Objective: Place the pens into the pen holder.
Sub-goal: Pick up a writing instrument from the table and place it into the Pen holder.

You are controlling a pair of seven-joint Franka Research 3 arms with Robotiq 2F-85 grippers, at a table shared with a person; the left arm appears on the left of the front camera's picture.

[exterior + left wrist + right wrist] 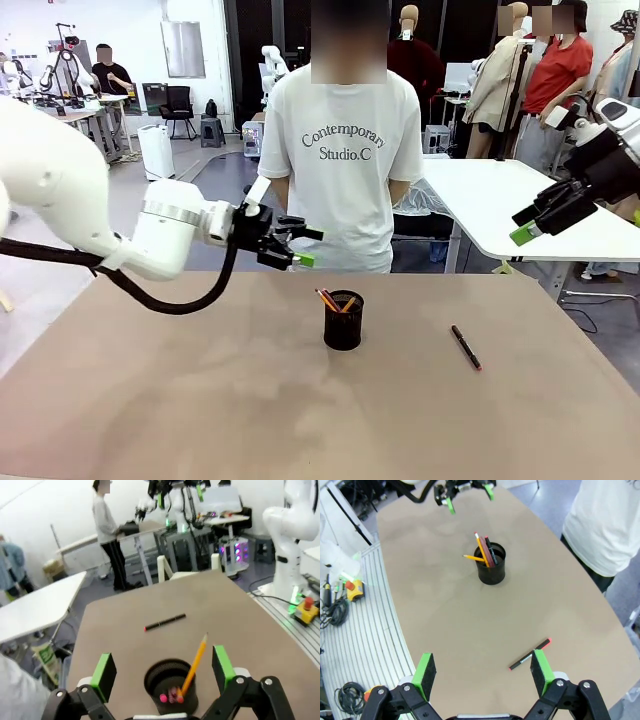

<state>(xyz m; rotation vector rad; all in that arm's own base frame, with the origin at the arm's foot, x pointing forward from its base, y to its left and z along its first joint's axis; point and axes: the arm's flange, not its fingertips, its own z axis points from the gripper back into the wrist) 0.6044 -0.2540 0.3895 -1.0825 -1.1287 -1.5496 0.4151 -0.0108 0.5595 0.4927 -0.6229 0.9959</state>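
Left claw [297, 246] open, empty, mid-frame; right claw [524, 226] open, upper right. Black pen [465, 347] lay on bench [180, 400] right of pen holder [343, 325].

The pens [330, 299] were half hidden inside the pen holder [343, 325] — the picture's edge cut off the right arm [612, 165].

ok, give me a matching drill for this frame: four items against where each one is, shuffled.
Items:
1. black pen with red tip
2. yellow-orange pencil
3. black wire-mesh cylindrical pen holder
4. left gripper

Places:
a. open, in the air above the brown table
b. lying flat on the table, by itself
c. standing upright mid-table
d. leaning inside the holder

Pairs: 1-b, 2-d, 3-c, 4-a
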